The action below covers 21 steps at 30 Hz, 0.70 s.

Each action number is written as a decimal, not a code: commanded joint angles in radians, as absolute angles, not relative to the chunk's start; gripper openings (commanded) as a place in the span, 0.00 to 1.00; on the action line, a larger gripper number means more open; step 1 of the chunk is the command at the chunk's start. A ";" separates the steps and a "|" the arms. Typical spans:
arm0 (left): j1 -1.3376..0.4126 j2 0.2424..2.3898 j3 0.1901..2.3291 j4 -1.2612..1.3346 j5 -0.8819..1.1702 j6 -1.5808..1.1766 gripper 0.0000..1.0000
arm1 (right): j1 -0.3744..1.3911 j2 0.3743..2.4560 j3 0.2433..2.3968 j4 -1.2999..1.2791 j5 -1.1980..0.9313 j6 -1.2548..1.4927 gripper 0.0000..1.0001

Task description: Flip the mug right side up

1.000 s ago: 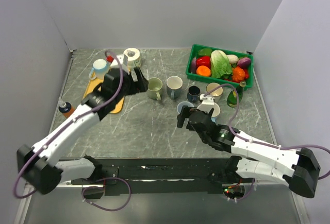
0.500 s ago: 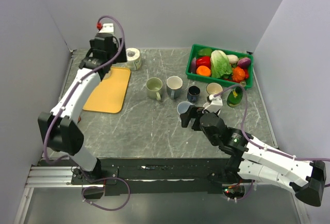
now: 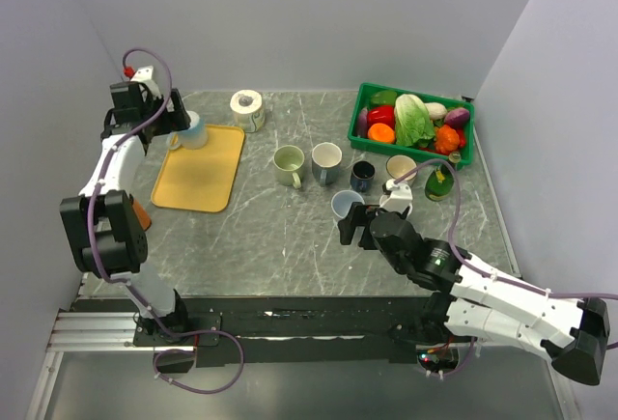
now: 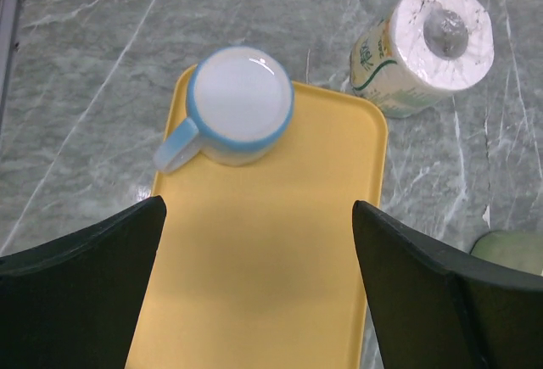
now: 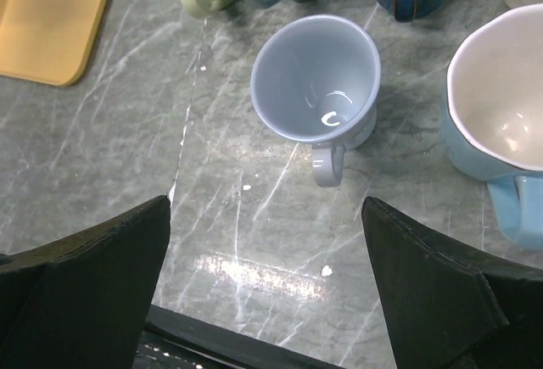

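Observation:
A white mug with a blue rim (image 4: 240, 104) stands upside down on the far left corner of a yellow tray (image 4: 254, 284), base up, handle to the lower left. It also shows in the top view (image 3: 190, 131), on the tray (image 3: 198, 174). My left gripper (image 4: 259, 301) is open and empty above the tray, just short of the mug; in the top view it (image 3: 166, 117) is at the far left. My right gripper (image 5: 267, 293) is open and empty over bare table, near an upright grey-blue mug (image 5: 316, 76).
A paper roll (image 3: 247, 107) stands right of the tray. Several upright mugs (image 3: 326, 162) stand mid-table, with a light blue one (image 5: 501, 114) at my right. A green basket of vegetables (image 3: 415, 123) and a bottle (image 3: 437, 181) are at the far right. An orange bottle (image 3: 140, 212) stands left of the tray.
My left arm has swung from mid-table, past the back wall, to the far left corner over the tray. My right gripper has stayed near the grey-blue mug.

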<state>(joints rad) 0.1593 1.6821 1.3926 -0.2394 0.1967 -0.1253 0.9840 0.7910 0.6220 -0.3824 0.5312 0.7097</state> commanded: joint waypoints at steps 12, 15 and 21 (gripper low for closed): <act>0.219 1.917 1.508 -0.126 0.287 -0.189 0.96 | 0.986 0.831 0.670 -0.380 0.491 0.727 1.00; 0.224 1.928 1.494 -0.089 0.291 -0.201 0.96 | 0.986 0.824 0.663 -0.383 0.486 0.739 1.00; 0.224 1.970 1.502 -0.043 0.347 -0.193 0.96 | 0.988 0.792 0.657 -0.400 0.495 0.752 1.00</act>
<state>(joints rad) 0.2264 1.9461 1.4666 -0.1272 0.2981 -0.1825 0.9840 0.8261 0.6231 -0.3855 0.4801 0.7349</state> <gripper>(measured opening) 0.966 0.996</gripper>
